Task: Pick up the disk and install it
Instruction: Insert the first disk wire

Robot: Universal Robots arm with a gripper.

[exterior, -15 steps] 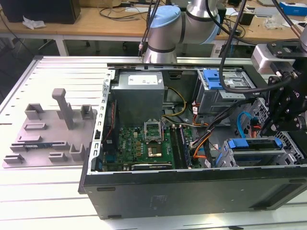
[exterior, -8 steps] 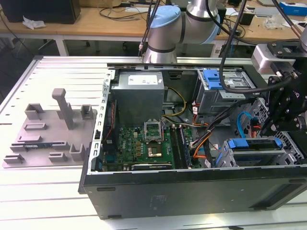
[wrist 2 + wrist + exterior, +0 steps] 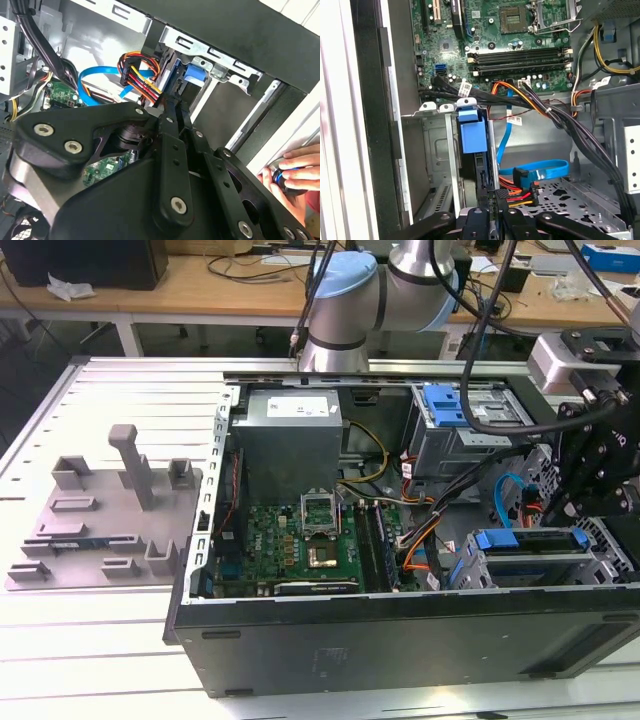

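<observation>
The disk point(image 3: 472, 134) sat edge-on in a slot of the metal drive cage point(image 3: 436, 150) at the front corner of the open computer case point(image 3: 400, 640), with its blue end tab sticking out. The gripper point(image 3: 176, 106) was right at the disk's near end. Honestly couldn't tell whether it was clamped on the disk or just up against it, since its own black linkage blocked that spot in both wrist views.

Pretty crowded in there. A red, orange and yellow power cable point(image 3: 520, 192) plugged in just beside the gripper, a blue flat cable point(image 3: 545, 170) looped next to that, and a thick black cable bundle point(image 3: 570, 125) ran across toward the motherboard point(image 3: 520, 30). In the exterior view the gripper's body was cut off at the right edge.

The cage walls hugged the disk closely, and the bay beside it stood open. The grey power supply point(image 3: 290, 435) sat well apart at the back. A grey parts tray point(image 3: 100, 520) lay on the table point(image 3: 100, 660) to the exterior view's left of the case. A person's hand point(image 3: 292, 172) rested on a round knob just outside the case.
</observation>
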